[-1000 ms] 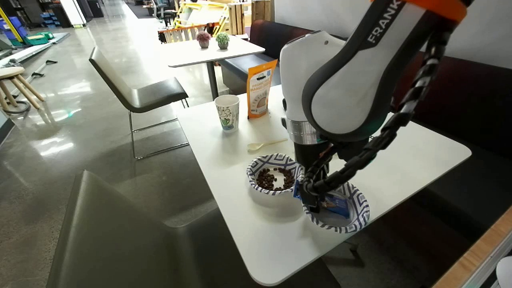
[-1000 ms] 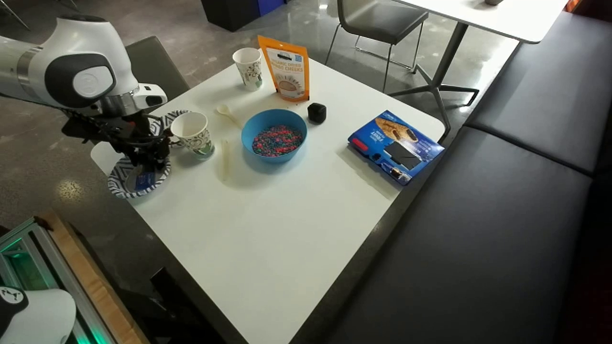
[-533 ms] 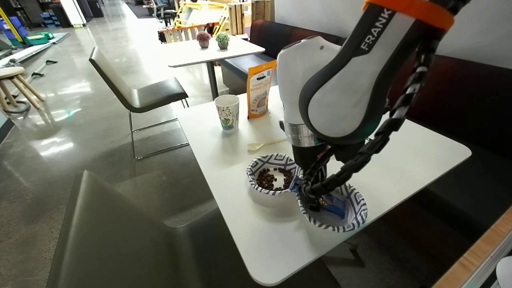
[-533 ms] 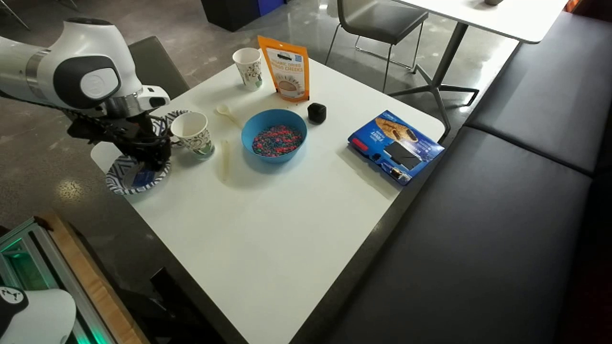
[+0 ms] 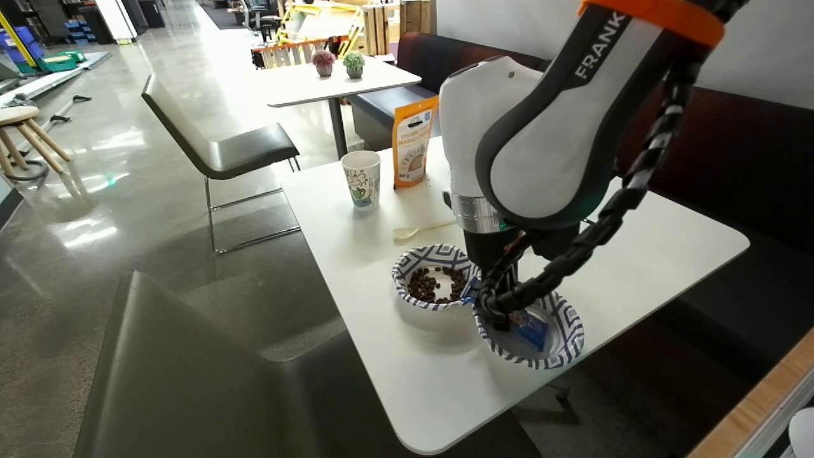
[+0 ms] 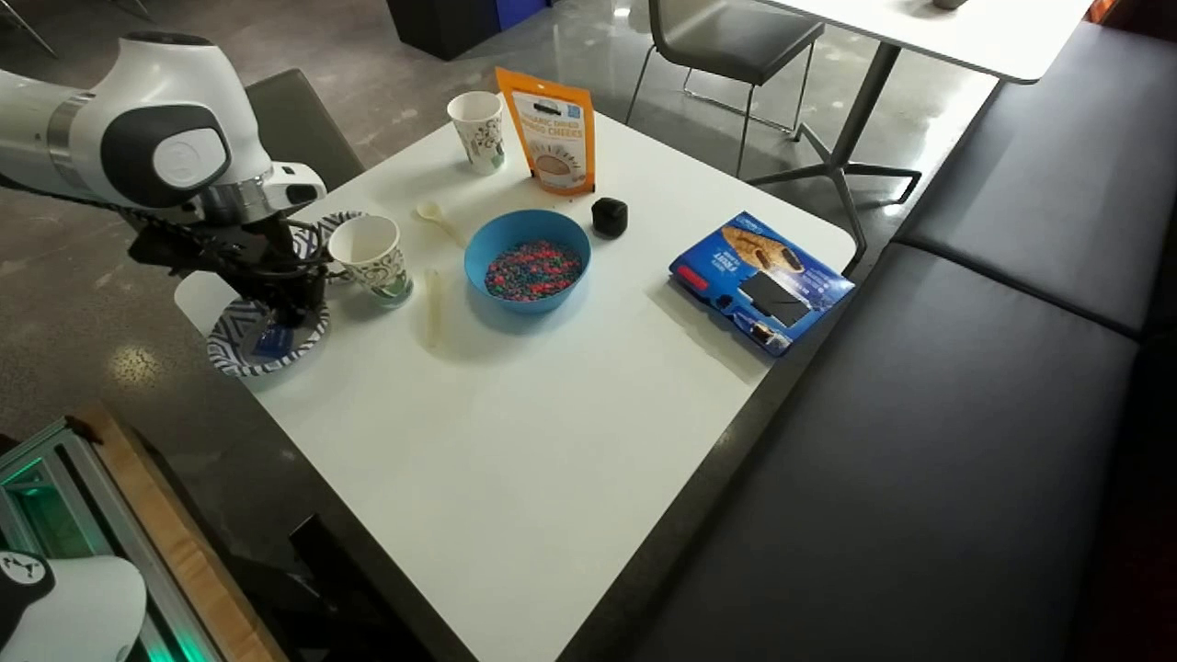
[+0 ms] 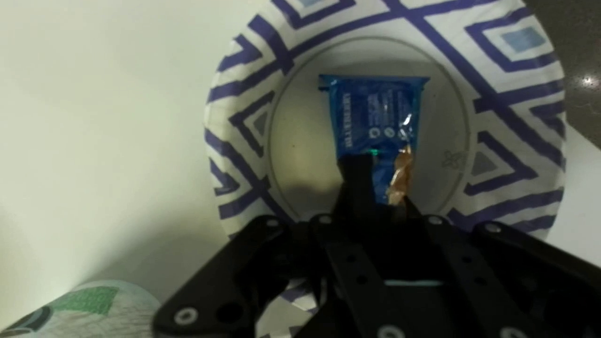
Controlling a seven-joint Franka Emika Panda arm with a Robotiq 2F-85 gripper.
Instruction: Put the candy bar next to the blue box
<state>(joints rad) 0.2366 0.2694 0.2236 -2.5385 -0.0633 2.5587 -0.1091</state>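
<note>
Candy bars: one. The flat oblong candy bar (image 7: pixel 375 112), in a shiny blue wrapper, sits within a round white paper plate (image 7: pixel 516 131) patterned in blue, at an edge of the rectangular white table (image 6: pixel 515 478); contact with the plate's floor cannot be determined. One black two-finger gripper (image 7: pixel 382 183) is closing about the bar, one finger across its face, the second mostly hidden.

Paper plates: two. The second paper plate (image 5: pixel 413 257), same pattern, bears brown pellets and stands just beside the first.

Boxes: one flat, rectangular, printed blue box (image 6: pixel 763 285), near the table corner beside the black upholstered seat (image 6: pixel 965 460), well apart from the bar.

Cups: two, white, printed, upright. One paper cup (image 6: pixel 375 262) is near the gripper; the other is beside a single upright orange pouch (image 6: pixel 556 138), both near the far corner in an exterior view.

Also recorded, inboard of the edges: one round blue bowl (image 6: pixel 515 232) of multicoloured bits; one small black block (image 6: pixel 610 218) between bowl and box; one pale spoon (image 6: pixel 428 212); one pale stick-shaped utensil (image 6: pixel 433 311).
</note>
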